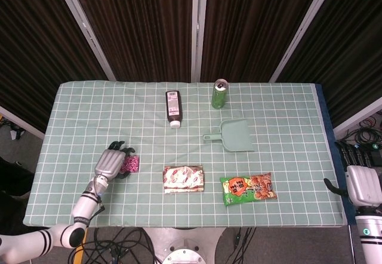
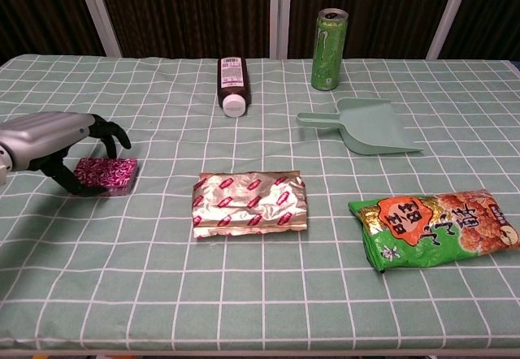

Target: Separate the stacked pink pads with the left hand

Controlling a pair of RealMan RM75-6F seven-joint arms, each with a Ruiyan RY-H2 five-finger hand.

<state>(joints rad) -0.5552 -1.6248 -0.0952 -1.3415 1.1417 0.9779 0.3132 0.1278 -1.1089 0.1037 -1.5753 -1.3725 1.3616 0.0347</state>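
The stacked pink pads (image 1: 131, 165) (image 2: 108, 173) lie on the green checked cloth near the table's left side. My left hand (image 1: 111, 162) (image 2: 50, 135) arches over their left part, palm down. Its dark fingers (image 2: 114, 131) hang just above the stack and the thumb (image 2: 68, 182) sits at the stack's left front edge. I cannot make out a firm grip on the pads. My right hand (image 1: 360, 182) stays off the table past its right edge, holding nothing, and shows only in the head view.
A silver foil packet (image 2: 249, 203) lies mid-table and a green snack bag (image 2: 435, 226) to its right. Further back are a dark bottle on its side (image 2: 231, 85), a green can (image 2: 327, 49) and a green dustpan (image 2: 367, 125).
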